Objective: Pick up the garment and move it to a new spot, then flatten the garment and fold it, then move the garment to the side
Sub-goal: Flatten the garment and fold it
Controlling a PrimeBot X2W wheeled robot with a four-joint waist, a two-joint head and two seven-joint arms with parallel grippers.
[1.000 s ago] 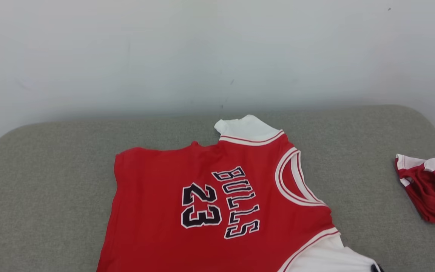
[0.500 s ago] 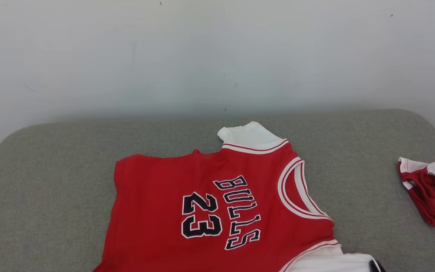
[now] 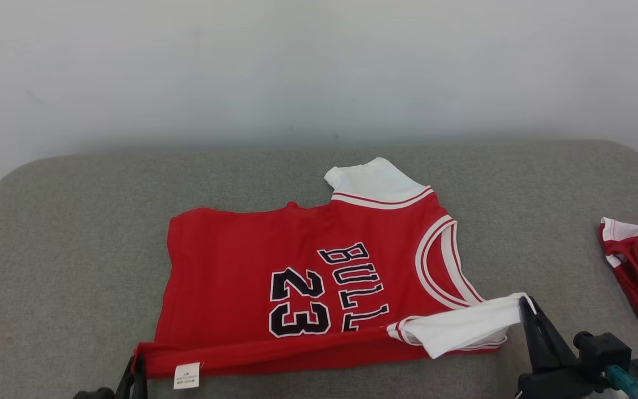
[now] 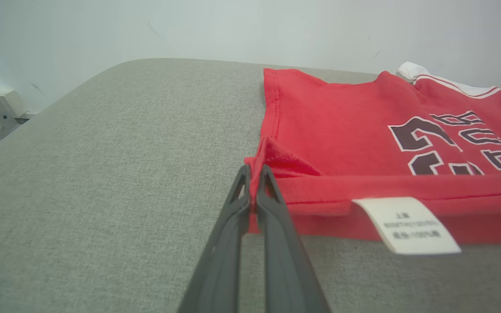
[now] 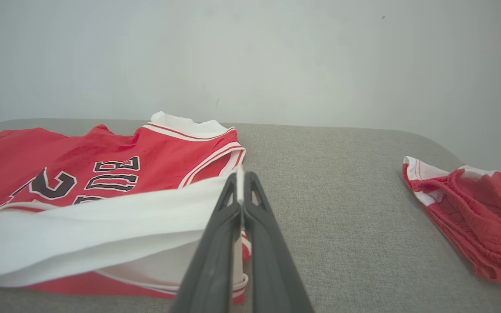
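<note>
Red sleeveless jersey [image 3: 297, 277] of thin knit cloth, white-trimmed, black "BULLS 23" on the upper face: spread across the middle of the grey fabric-covered surface [image 3: 75, 221], nearer its back edge than its front edge, well apart from both side edges. Near long edge raised off the surface and stretched in a line between two pinches. Left gripper [image 4: 255, 171]: closed tight on the red hem corner, towards the front left corner of the surface. Right gripper [image 5: 241, 178]: closed tight on the tip of the white shoulder piece, towards the front right corner. White rectangular care label [image 3: 187, 376] hanging from the raised edge, just beside the left pinch.

Handling, as a judgement: likely very light, soft and limp, with no stiffness of its own, so sagging between holds and needing both pinches kept level and taut. Probably smooth enough to slide over the woven surface, yet prone to wrinkle and to drag its lower layer along. Not fragile. Best taken at corners and at hemmed or banded edges, for a firmer bite on doubled cloth. Held at the two ends of one edge, well placed for a fold carried towards the back edge.

Count: one jersey, one label, two grippers, one surface, one crumpled red-and-white second garment [image 3: 637, 271] at the right edge, well apart from the jersey, and one pale wall [image 3: 319, 66] behind the back edge.
</note>
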